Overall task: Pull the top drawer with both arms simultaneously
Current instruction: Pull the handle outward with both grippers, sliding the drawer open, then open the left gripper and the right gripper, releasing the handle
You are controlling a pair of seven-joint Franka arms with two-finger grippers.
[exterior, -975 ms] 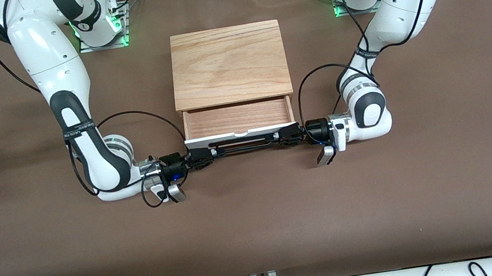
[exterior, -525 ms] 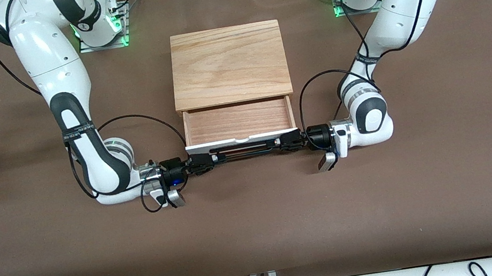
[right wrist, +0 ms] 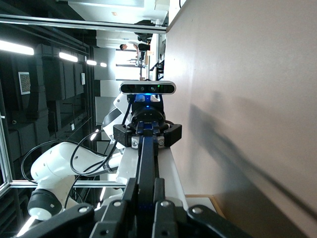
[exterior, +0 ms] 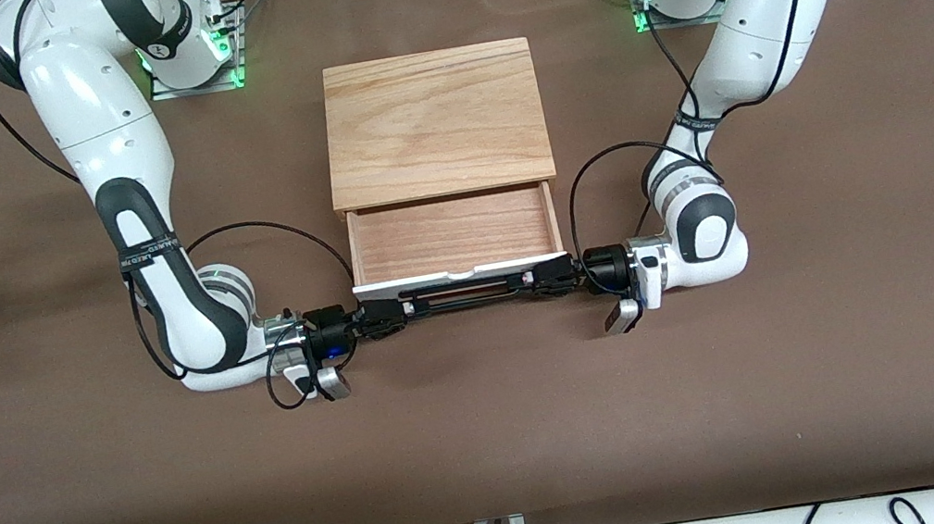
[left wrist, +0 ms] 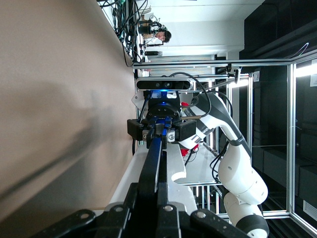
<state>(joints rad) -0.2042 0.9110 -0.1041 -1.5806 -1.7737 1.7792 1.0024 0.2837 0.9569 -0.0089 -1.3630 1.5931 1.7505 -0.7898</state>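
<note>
Brown bench (exterior: 825, 393) holds everything. On it, between the two arm bases, sits a light wood cabinet (exterior: 434, 122). Two white arms come down, one on each side of it. The right arm (exterior: 147, 256) bends low at its own end of the bench, and the left arm (exterior: 702, 206) does the same at its end.

The top drawer (exterior: 453, 234) sticks out of the front of the cabinet, toward the front camera. You can see its red-brown inside, so it looks mostly pulled out. Its white front (exterior: 460, 274) faces the camera, with a long black handle (exterior: 461, 293) just in front of it.

The right gripper (exterior: 382, 315) is closed tight on one end of the handle. The left gripper (exterior: 546, 277) is closed tight on the other end.

What could go wrong? If one arm pulls faster, the drawer could turn and jam. If both pull too far, the drawer could come right out and drop, or drag the cabinet along
</note>
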